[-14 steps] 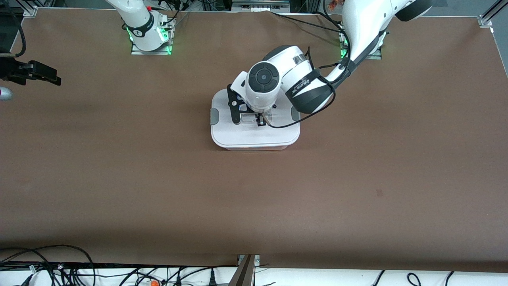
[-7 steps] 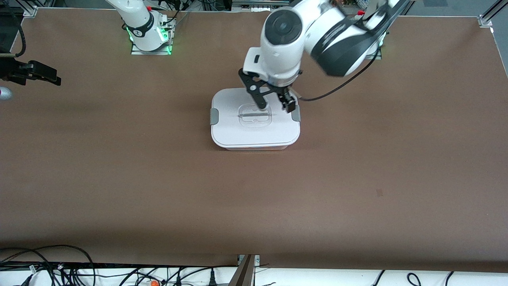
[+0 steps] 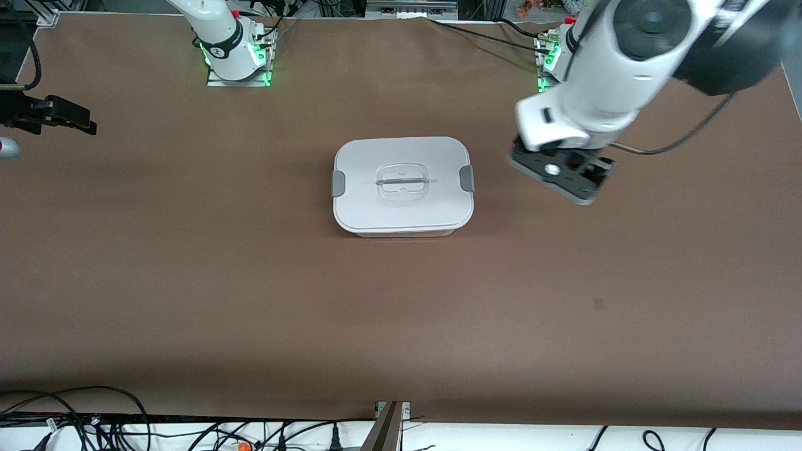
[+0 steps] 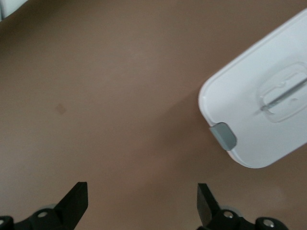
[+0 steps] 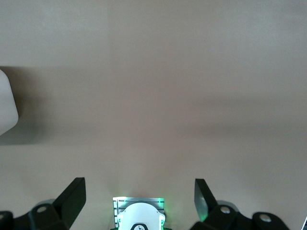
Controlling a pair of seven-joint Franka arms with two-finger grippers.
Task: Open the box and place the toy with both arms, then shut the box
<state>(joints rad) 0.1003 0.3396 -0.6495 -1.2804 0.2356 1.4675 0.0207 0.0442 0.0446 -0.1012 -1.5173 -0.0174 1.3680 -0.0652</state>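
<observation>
Brown table (image 3: 188, 282) carries the lidded box (image 3: 403, 188) mid-surface; left gripper (image 4: 141, 203) hangs over bare table beside it, fingers wide and empty, right gripper (image 5: 139, 199) likewise.

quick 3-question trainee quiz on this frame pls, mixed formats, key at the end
1. True or false: the lid is on the box.
2. The left gripper is: A) clamped on the handle; B) open, over bare table toward the left arm's end, holding nothing; C) holding the toy.
3. Fill in: the right gripper is ____, with nothing between its fingers.

Key: 1 true; 2 B; 3 open.
</observation>
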